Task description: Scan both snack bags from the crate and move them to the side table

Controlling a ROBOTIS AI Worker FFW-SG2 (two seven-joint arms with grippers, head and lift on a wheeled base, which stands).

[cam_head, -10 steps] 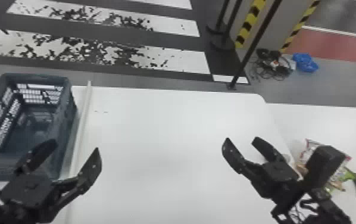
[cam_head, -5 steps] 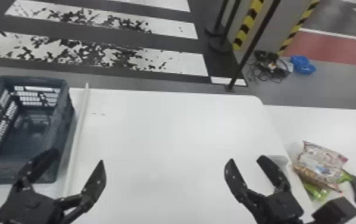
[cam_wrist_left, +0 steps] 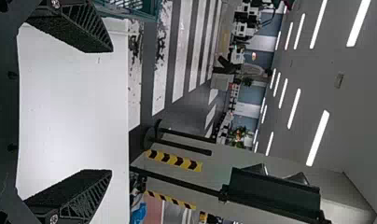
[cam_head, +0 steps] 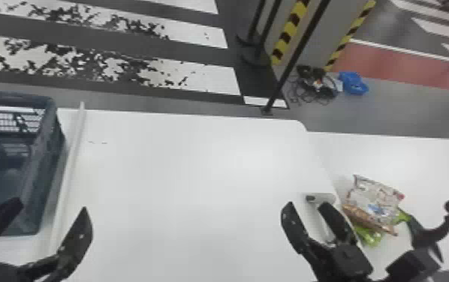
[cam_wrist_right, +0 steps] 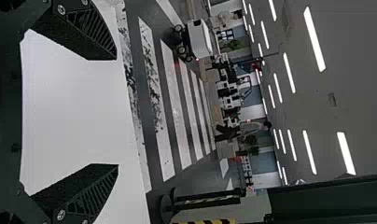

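In the head view my left gripper (cam_head: 49, 225) stands open beside the blue-grey crate (cam_head: 41, 161), with nothing between its fingers. My right gripper (cam_head: 312, 221) is also open and bare, over the right part of the white table. To its right, two snack bags lie on the side table (cam_head: 385, 153): a white and brown bag (cam_head: 374, 204) rests partly over a green one (cam_head: 368, 236). In the left wrist view the left gripper (cam_wrist_left: 109, 111) has its fingers wide apart; in the right wrist view the right gripper (cam_wrist_right: 116, 112) does too.
A grey-white scanner-like device (cam_head: 321, 198) lies near the table's right edge, partly behind the right gripper. A black curved stand (cam_head: 428, 232) is right of the bags. A pale strip (cam_head: 70, 168) runs along the crate. Posts stand beyond the table.
Both grippers have drawn back toward the near edge in the head view, and the right one now uncovers the snack bags. The head view has also shifted slightly. Both grippers stay open.
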